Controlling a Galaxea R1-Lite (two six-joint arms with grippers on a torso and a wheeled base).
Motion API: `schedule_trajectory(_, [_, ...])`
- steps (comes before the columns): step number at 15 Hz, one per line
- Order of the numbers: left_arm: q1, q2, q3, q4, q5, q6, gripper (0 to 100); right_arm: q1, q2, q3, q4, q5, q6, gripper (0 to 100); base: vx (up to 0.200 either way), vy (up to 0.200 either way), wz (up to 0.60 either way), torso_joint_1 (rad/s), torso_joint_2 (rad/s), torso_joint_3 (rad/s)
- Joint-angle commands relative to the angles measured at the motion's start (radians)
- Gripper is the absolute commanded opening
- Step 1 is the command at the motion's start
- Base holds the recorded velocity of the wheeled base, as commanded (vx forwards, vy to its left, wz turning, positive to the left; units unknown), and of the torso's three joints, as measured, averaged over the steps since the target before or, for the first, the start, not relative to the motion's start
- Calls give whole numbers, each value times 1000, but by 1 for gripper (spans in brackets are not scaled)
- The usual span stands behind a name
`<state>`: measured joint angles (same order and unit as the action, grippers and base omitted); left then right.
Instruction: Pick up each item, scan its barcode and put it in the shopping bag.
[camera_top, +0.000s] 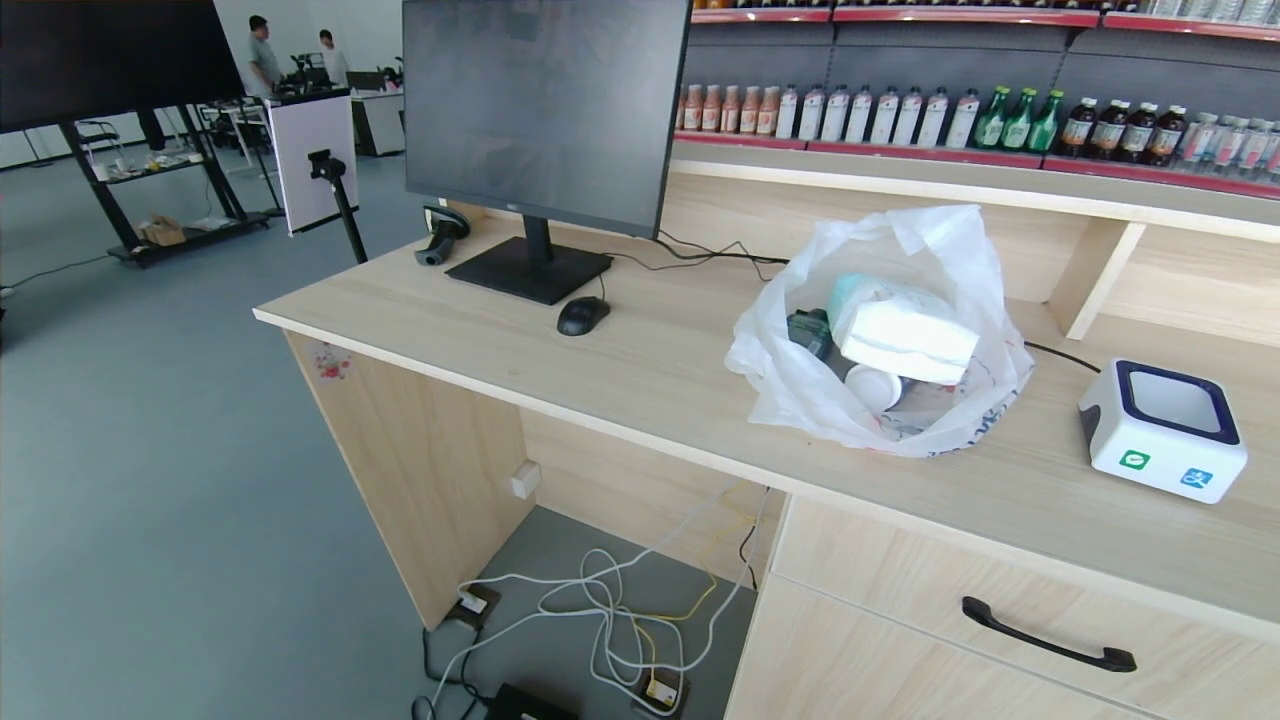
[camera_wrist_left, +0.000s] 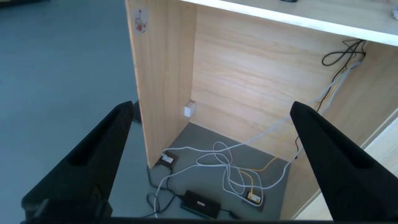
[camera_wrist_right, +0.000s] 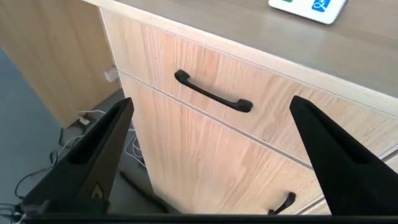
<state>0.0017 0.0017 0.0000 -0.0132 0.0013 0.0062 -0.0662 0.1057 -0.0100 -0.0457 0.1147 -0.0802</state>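
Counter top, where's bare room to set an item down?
Widest bare patch: between the mouse and the shopping bag. A narrower one lies between the bag and the white scanner box. Crowded around the monitor stand, with the handheld scanner and cables.

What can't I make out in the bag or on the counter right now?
- Head view: folds of the shopping bag and the white pack cover most of the dark item; unidentifiable.
- Head view: print on the pack, too small.
- Right wrist view: scan box cut off by the picture edge.
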Motion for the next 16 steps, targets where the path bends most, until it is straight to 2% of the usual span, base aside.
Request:
schedule_trajectory(1, [0, 0, 0, 1, 0, 0, 100, -18, -18, 10, -2, -9, 36, 100, 0, 0, 0, 0, 0, 0])
schedule_trajectory(4, [0, 0, 0, -1, 0, 0, 100, -14, -18, 10, 43, -75, 83, 100, 0, 0, 0, 0, 0, 0])
schedule_trajectory(7, [0, 0, 0, -1, 0, 0, 100, -14, -17, 10, 47, -93, 56, 100, 0, 0, 0, 0, 0, 0])
schedule_trajectory(12, [1, 0, 0, -1, 0, -3, 100, -14, -17, 10, 49, -95, 60, 100, -200, 0, 0, 8, 2, 0])
schedule_trajectory(16, [1, 0, 0, -1, 0, -3, 100, -14, -17, 10, 47, -93, 63, 100, -200, 0, -600, -1, -1, 7])
